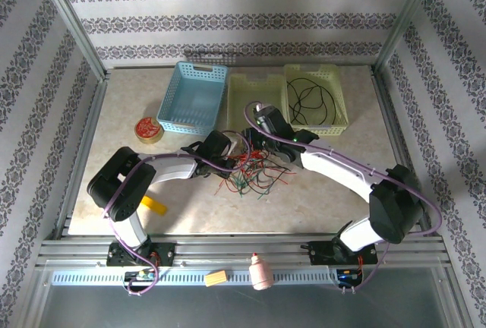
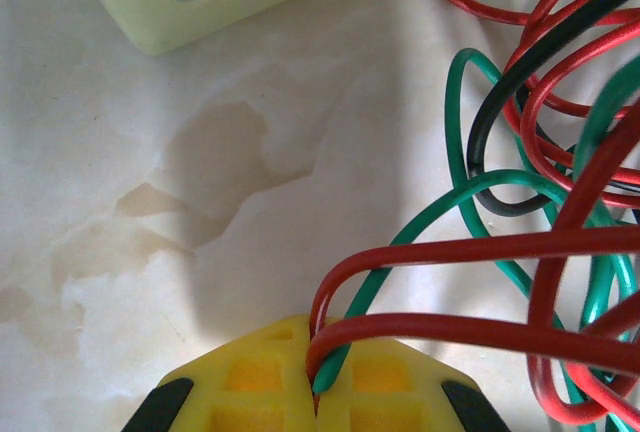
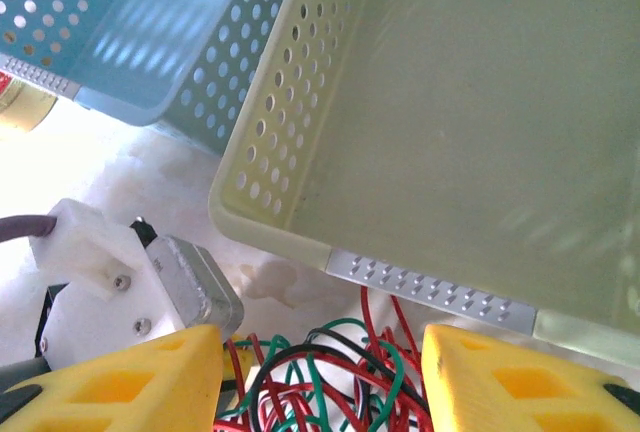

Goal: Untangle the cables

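In far-right basket [image 1: 323, 127] black cable [image 1: 310, 99] — left gripper [image 2: 315, 372] clamps tangled cables [image 2: 450, 327]; right gripper [image 3: 320, 362] half-open.

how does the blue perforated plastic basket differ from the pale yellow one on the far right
The blue perforated plastic basket looks empty; the far-right pale yellow perforated plastic basket holds looped thin black cable. The blue basket sits skewed on the marbled table; the pale yellow one sits nearly square to it. Both are rectangular and open-topped, at its far side.
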Robot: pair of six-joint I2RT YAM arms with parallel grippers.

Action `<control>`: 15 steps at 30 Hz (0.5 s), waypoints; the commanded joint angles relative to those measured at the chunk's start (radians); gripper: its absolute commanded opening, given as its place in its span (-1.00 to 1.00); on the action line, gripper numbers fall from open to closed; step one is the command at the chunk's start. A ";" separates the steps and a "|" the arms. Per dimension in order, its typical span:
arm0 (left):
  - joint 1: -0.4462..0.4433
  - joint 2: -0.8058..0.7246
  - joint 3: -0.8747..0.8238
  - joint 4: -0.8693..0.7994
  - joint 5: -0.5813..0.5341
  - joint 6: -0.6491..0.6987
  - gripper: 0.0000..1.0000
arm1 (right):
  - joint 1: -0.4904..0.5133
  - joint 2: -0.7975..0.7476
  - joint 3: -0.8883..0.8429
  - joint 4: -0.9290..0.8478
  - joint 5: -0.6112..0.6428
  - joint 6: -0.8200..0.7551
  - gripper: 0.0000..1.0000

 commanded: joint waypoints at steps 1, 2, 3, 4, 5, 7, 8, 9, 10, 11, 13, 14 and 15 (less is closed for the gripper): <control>-0.004 -0.014 -0.020 -0.040 -0.031 -0.015 -1.00 | -0.020 -0.009 0.000 0.016 -0.010 0.009 0.10; -0.004 -0.013 -0.023 -0.038 -0.031 -0.015 -1.00 | -0.028 -0.010 0.002 0.012 -0.012 0.008 0.10; -0.004 -0.012 -0.024 -0.038 -0.031 -0.016 -1.00 | -0.035 -0.011 0.005 0.010 -0.016 0.008 0.10; -0.004 -0.012 -0.023 -0.040 -0.031 -0.017 -1.00 | -0.039 -0.014 0.005 0.009 -0.015 0.008 0.10; -0.004 -0.012 -0.023 -0.041 -0.031 -0.014 -1.00 | -0.042 -0.016 0.004 0.007 -0.013 0.006 0.10; -0.004 -0.012 -0.018 -0.049 -0.035 -0.011 -1.00 | -0.049 -0.023 0.001 0.008 -0.015 -0.001 0.11; -0.004 -0.012 -0.013 -0.056 -0.036 -0.009 -1.00 | -0.052 -0.027 -0.003 0.007 -0.012 -0.001 0.11; -0.004 -0.012 -0.007 -0.063 -0.037 -0.007 -1.00 | -0.057 -0.030 -0.009 0.009 -0.010 0.002 0.10; -0.004 -0.012 0.000 -0.072 -0.038 -0.007 -1.00 | -0.063 -0.036 -0.015 0.012 -0.013 0.005 0.10; -0.004 -0.013 0.004 -0.079 -0.038 -0.006 -1.00 | -0.072 -0.041 -0.022 0.014 -0.017 0.009 0.10; -0.004 -0.020 0.006 -0.085 -0.039 -0.004 -1.00 | -0.089 -0.046 -0.034 0.019 -0.028 0.016 0.09; -0.004 -0.025 0.005 -0.087 -0.039 -0.003 -1.00 | -0.095 -0.049 -0.038 0.022 -0.036 0.018 0.09; -0.004 -0.028 0.002 -0.085 -0.043 -0.003 -1.00 | -0.099 -0.050 -0.040 0.021 -0.041 0.019 0.09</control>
